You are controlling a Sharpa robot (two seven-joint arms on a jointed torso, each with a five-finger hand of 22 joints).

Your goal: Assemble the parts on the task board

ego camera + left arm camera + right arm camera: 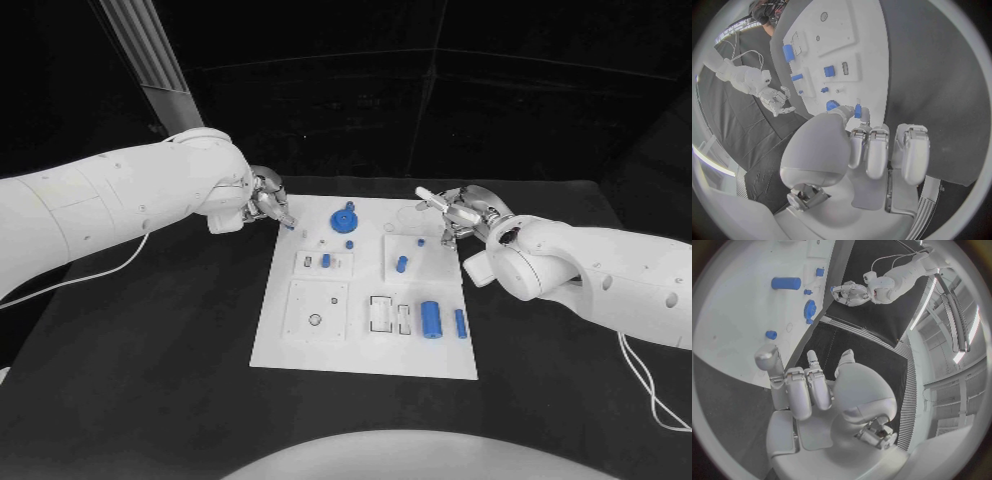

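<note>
The white task board (pixel 289 345) lies in the middle of the black table. My left hand (pixel 265 207) hovers at the board's far left corner and pinches a small blue part (pixel 857 111) between thumb and fingertip. A blue gear with a knob (pixel 343 218) stands close to that hand. My right hand (pixel 459 211) is over the far right corner, holding nothing, one finger stretched out. On the board are a small blue peg (pixel 326 260), a blue piece (pixel 401 265), a thick blue cylinder (pixel 430 318) and a slimmer one (pixel 460 322).
A cable (pixel 116 265) trails over the table on the left, another cable (pixel 642 385) on the right. A metal column (pixel 152 60) rises behind my left arm. Bare black table (pixel 159 380) surrounds the board.
</note>
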